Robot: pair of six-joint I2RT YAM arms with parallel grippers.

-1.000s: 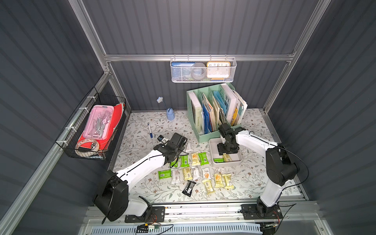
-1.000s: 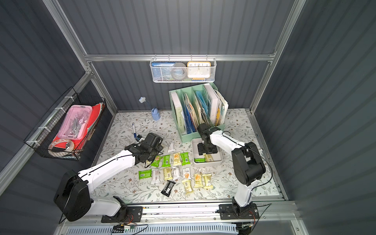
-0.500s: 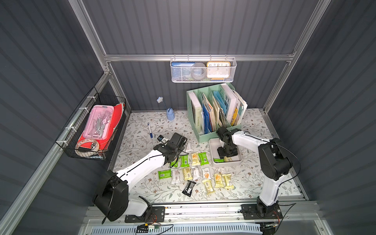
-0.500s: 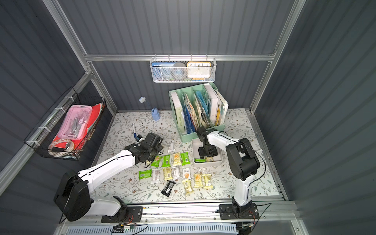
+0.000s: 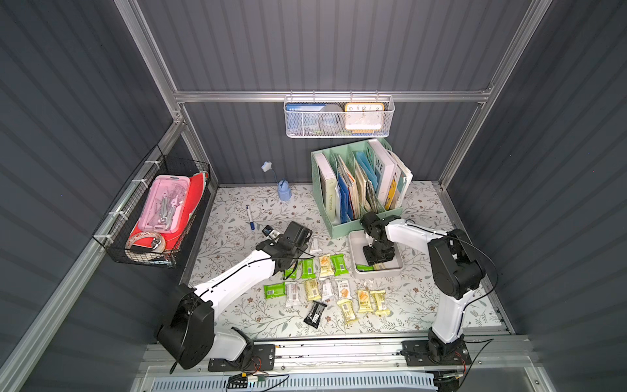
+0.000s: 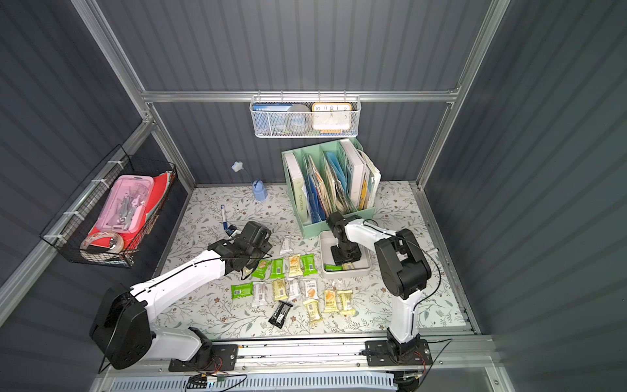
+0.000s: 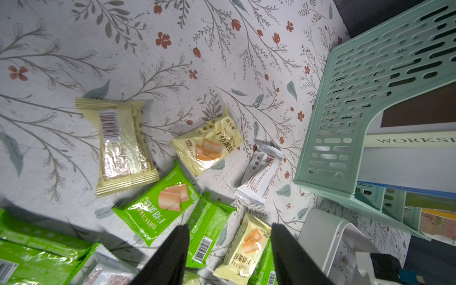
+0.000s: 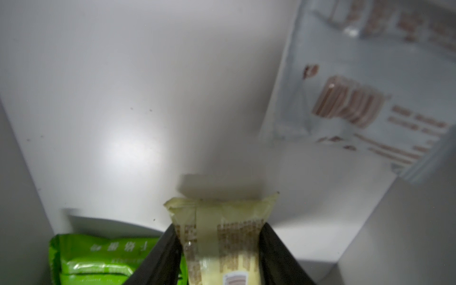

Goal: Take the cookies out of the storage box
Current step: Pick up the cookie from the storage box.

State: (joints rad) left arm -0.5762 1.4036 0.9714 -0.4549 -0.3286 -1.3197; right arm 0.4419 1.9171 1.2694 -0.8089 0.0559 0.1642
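The storage box (image 5: 355, 241) is a shallow light-grey tray in front of the file organiser, also seen in a top view (image 6: 325, 242). My right gripper (image 8: 217, 225) reaches down into it, part open around a pale yellow cookie packet (image 8: 222, 249), with one finger on each side. A green packet (image 8: 98, 256) and a whitish packet (image 8: 357, 98) lie on the box floor (image 8: 123, 86). Several cookies (image 5: 325, 288) lie in rows on the table left of the box. My left gripper (image 7: 230, 227) hangs open above a green packet (image 7: 209, 229) and a yellow packet (image 7: 246, 246), holding nothing.
The mint-green file organiser (image 5: 356, 190) stands right behind the box. A pen (image 5: 250, 217) and a small blue holder (image 5: 284, 191) lie at the back left. A black wire basket (image 5: 159, 217) hangs on the left wall, a white mesh basket (image 5: 339, 117) on the back wall.
My right gripper has gone down into the storage box and partly closed its jaws around the pale yellow packet. The left arm has not moved.
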